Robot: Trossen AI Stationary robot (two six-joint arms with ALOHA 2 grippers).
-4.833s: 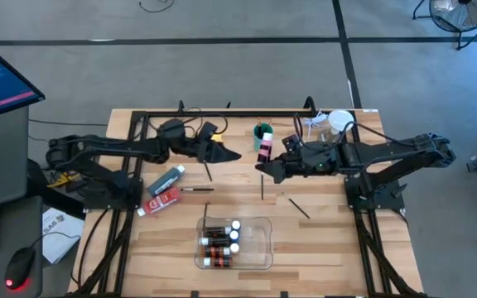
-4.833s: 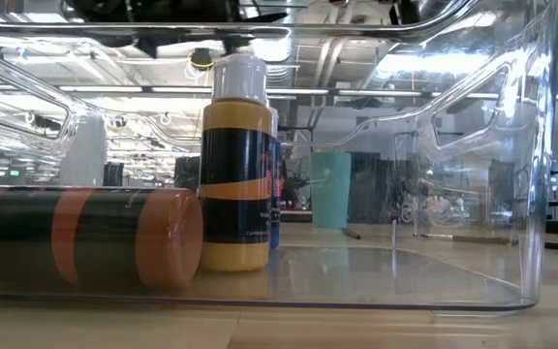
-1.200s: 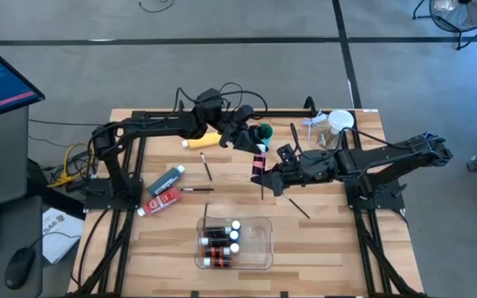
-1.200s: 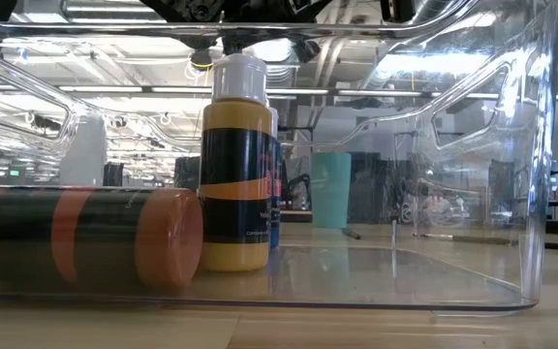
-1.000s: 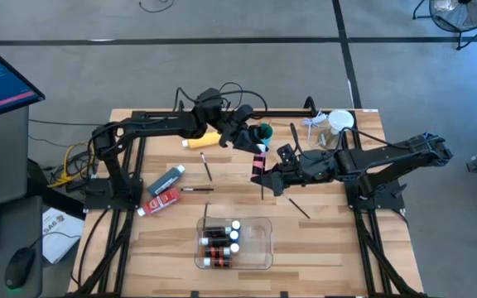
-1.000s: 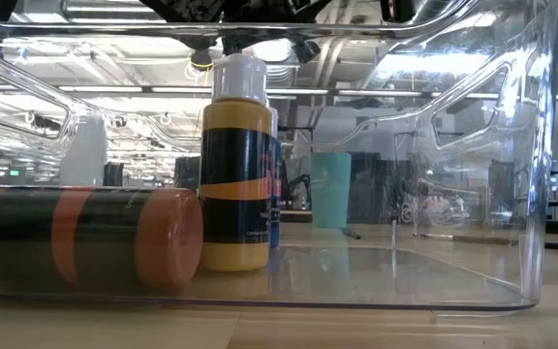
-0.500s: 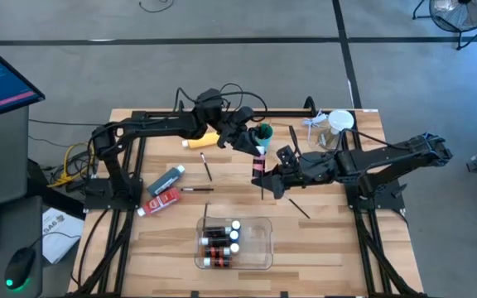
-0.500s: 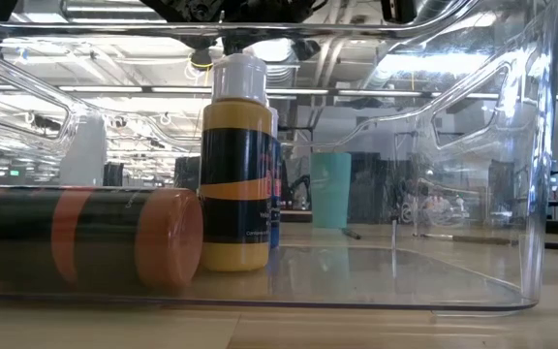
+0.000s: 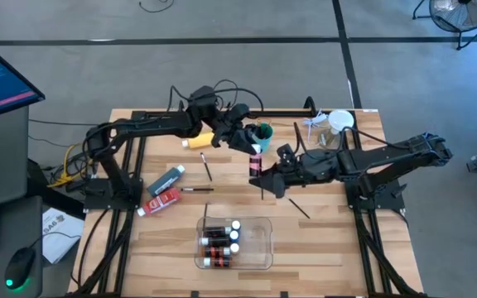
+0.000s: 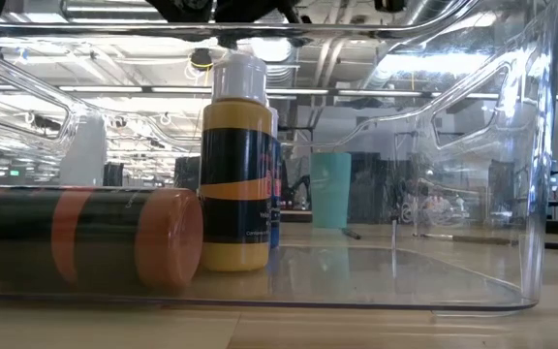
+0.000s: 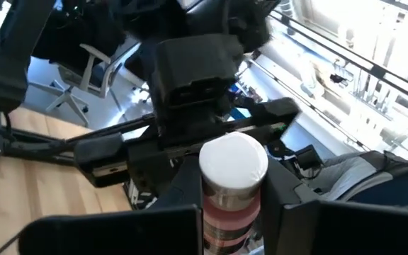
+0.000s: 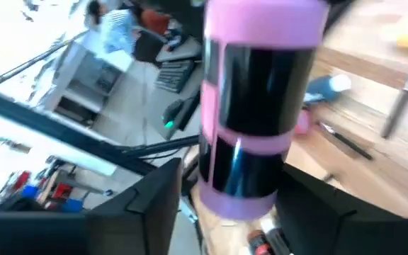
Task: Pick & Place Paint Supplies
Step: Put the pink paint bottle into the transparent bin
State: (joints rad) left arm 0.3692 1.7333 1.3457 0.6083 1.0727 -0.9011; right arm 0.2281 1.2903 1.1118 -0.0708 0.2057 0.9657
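A pink-and-black paint bottle with a white cap hangs in the air over the table's middle, between my two grippers. My left gripper reaches in from the far left and is shut on it. My right gripper comes in from the right and is open. Its fingers stand on either side of the bottle's bottom end, and a gap shows beside it. Several paint bottles lie in the clear tray near the front edge. My left gripper pinches the bottle by its white cap between its two fingers. It comes at the bottle about level, from the table's far left. The bottle is lifted clear of the table, and its bottom end points toward my right gripper.
A teal cup stands just behind the grippers. A yellow bottle lies at the far left, and a blue-grey tube and a red tube lie at the left. Thin brushes are scattered mid-table. In the low view a yellow bottle stands inside the tray.
My left arm has drawn a little toward the table's far side and up. Its gripper has stayed at the bottle's cap end. The bottle has stayed in the air between the two grippers, and my right arm has kept its place.
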